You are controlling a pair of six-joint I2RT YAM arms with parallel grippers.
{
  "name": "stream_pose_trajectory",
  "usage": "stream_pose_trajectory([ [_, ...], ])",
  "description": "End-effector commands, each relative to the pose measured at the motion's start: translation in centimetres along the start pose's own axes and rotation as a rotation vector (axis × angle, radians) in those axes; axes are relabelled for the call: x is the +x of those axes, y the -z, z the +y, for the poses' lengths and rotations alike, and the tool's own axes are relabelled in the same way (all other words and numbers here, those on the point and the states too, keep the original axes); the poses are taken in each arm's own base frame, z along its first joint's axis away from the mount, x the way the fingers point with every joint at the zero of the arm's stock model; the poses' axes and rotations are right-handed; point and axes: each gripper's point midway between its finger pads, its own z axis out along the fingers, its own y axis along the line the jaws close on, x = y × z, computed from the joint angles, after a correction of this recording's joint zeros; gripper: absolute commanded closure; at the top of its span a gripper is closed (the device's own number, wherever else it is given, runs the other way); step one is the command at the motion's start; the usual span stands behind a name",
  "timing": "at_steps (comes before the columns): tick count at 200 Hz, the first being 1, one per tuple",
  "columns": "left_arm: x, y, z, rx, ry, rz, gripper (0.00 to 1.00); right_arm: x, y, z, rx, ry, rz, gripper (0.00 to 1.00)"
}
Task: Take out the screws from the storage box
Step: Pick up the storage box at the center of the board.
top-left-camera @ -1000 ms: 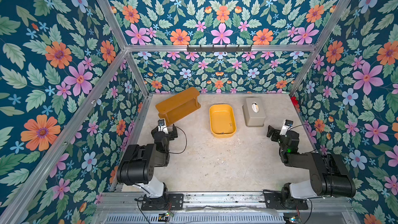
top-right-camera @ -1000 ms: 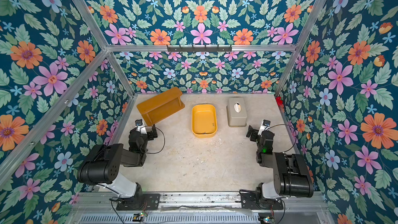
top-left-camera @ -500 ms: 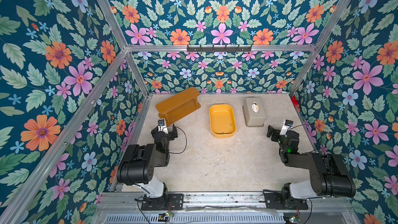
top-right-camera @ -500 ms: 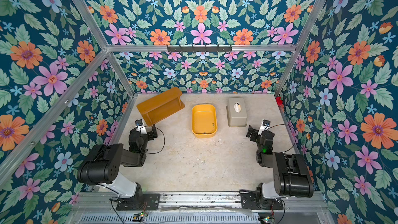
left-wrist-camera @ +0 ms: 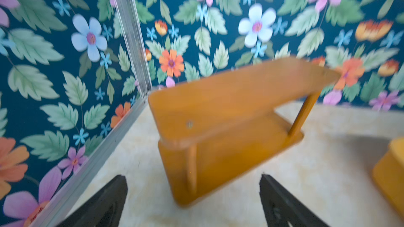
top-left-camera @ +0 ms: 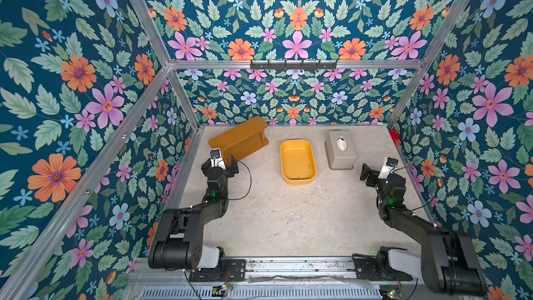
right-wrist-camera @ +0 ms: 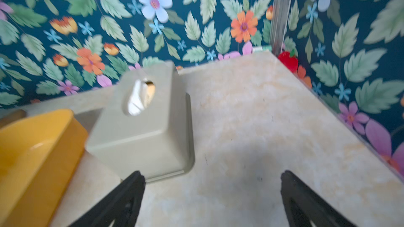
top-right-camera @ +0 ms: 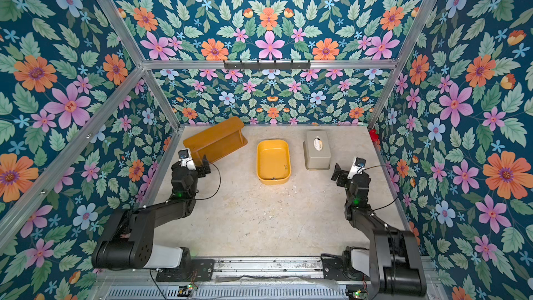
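The yellow storage box (top-left-camera: 284,158) (top-right-camera: 260,158) stands at the back middle of the table. Two tiny grey screws (top-left-camera: 309,165) (top-right-camera: 285,165) lie in it, one by its right wall and one by its near wall (top-left-camera: 298,178). My left gripper (top-left-camera: 220,165) (left-wrist-camera: 192,177) hovers open and empty to the box's left, facing the wooden shelf. My right gripper (top-left-camera: 376,169) (right-wrist-camera: 212,173) hovers open and empty to the box's right, near the tissue box. A corner of the storage box (left-wrist-camera: 389,171) (right-wrist-camera: 43,167) shows in each wrist view; the screws are hidden there.
An orange-brown two-tier wooden shelf (top-left-camera: 239,139) (left-wrist-camera: 229,97) stands at the back left. A grey tissue box (top-left-camera: 340,151) (right-wrist-camera: 142,132) sits just right of the storage box. A small red object (top-left-camera: 393,134) (right-wrist-camera: 288,61) is in the back right corner. Floral walls enclose three sides.
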Motion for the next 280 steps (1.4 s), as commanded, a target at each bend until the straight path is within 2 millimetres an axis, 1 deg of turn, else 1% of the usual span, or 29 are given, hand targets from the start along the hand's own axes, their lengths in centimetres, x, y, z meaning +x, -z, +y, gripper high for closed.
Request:
stream_pose_trajectory([
  [1, 2.6, 0.4, 0.7, -0.08, 0.122, 0.163, 0.01, 1.4, 1.3, 2.5, -0.05, -0.053, 0.186, 0.0],
  [10, 2.6, 0.2, -0.6, -0.045, 0.155, 0.195, 0.01, 1.7, 1.7, 4.5, -0.1, -0.054, 0.258, 0.0],
  [21, 2.7, 0.0, -3.0, 0.009, 0.156, 0.241, 0.01, 2.1, 1.9, 6.9, -0.146, -0.061, 0.343, 0.0],
  [24, 2.8, 0.0, -4.0, 0.03, 0.147, 0.254, 0.01, 2.6, 2.1, 7.5, -0.156, -0.062, 0.379, 0.0],
  [27, 2.8, 0.1, -4.9, 0.046, 0.138, 0.265, 0.01, 2.4, 2.1, 8.3, -0.172, -0.063, 0.395, 0.01],
  [29, 2.6, 0.0, -5.5, 0.059, 0.136, 0.265, 0.01, 2.7, 2.2, 8.7, -0.176, -0.06, 0.417, 0.01],
  [40, 3.2, 0.4, -8.5, 0.122, 0.109, 0.303, 0.01, 3.1, 2.5, 11.0, -0.198, -0.045, 0.477, 0.02],
  [47, 3.7, 0.9, -10.6, 0.167, 0.1, 0.319, 0.01, 3.4, 2.4, 12.4, -0.217, -0.046, 0.505, 0.03],
  [53, 4.1, 1.2, -12.0, 0.198, 0.097, 0.333, 0.01, 3.6, 2.2, 13.5, -0.239, -0.054, 0.526, 0.05],
  [70, 5.2, 1.9, -14.7, 0.258, 0.127, 0.368, 0.01, 5.1, 1.1, 15.5, -0.261, -0.091, 0.615, 0.11],
  [87, 5.9, 2.0, -16.0, 0.294, 0.162, 0.393, 0.01, 6.5, 0.0, 17.0, -0.25, -0.062, 0.685, 0.16],
  [116, 6.2, 1.9, -16.4, 0.299, 0.162, 0.407, 0.01, 8.3, -1.5, 19.2, -0.25, -0.037, 0.758, 0.17],
  [132, 6.4, 2.0, -16.5, 0.299, 0.163, 0.41, 0.01, 9.5, -2.5, 19.8, -0.235, -0.019, 0.799, 0.18],
  [135, 6.4, 2.1, -16.5, 0.298, 0.163, 0.41, 0.01, 9.4, -2.7, 19.9, -0.234, -0.019, 0.802, 0.18],
  [137, 6.4, 2.1, -16.5, 0.298, 0.164, 0.41, 0.01, 10.5, -2.9, 19.7, -0.22, -0.012, 0.829, 0.18],
  [145, 6.5, 2.2, -16.5, 0.3, 0.163, 0.413, 0.01, 11.5, -3.5, 19.6, -0.199, 0.003, 0.863, 0.19],
  [162, 6.7, 2.4, -16.3, 0.296, 0.164, 0.419, 0.01, 13.1, -4.2, 19.5, -0.176, 0.031, 0.918, 0.26],
  [177, 6.8, 2.7, -16.2, 0.299, 0.17, 0.421, 0.01, 14.2, -4.7, 19.7, -0.178, 0.035, 0.95, 0.35],
  [189, 6.9, 2.8, -16.3, 0.304, 0.17, 0.425, 0.01, 14.7, -4.9, 20.0, -0.177, 0.032, 0.967, 0.43],
  [199, 6.9, 2.9, -16.2, 0.302, 0.17, 0.426, 0.01, 14.9, -5.0, 20.1, -0.17, 0.044, 0.968, 0.46],
  [208, 6.9, 2.9, -16.2, 0.303, 0.17, 0.427, 0.01, 14.6, -5.1, 20.3, -0.166, 0.053, 0.955, 0.49],
  [221, 6.9, 3.0, -16.3, 0.307, 0.171, 0.43, 0.01, 14.4, -5.1, 20.8, -0.167, 0.056, 0.954, 0.57],
  [236, 7.1, 3.0, -16.4, 0.312, 0.172, 0.436, 0.01, 14.6, -5.0, 20.6, -0.144, 0.06, 0.97, 0.67],
  [241, 7.1, 3.0, -16.5, 0.314, 0.173, 0.437, 0.01, 14.7, -4.9, 20.5, -0.136, 0.063, 0.981, 0.72],
  [246, 7.2, 3.0, -16.5, 0.316, 0.172, 0.441, 0.01, 14.7, -4.8, 20.4, -0.128, 0.066, 0.988, 0.75],
  [264, 7.2, 3.0, -16.6, 0.315, 0.172, 0.442, 0.01, 14.8, -4.6, 20.2, -0.116, 0.072, 1.001, 0.83],
  [270, 7.2, 2.9, -16.5, 0.306, 0.168, 0.439, 0.01, 14.6, -4.5, 20.2, -0.115, 0.07, 1.001, 0.87],
  [280, 7.0, 2.9, -16.3, 0.297, 0.156, 0.434, 0.01, 14.3, -4.3, 20.2, -0.118, 0.066, 0.999, 0.9],
])
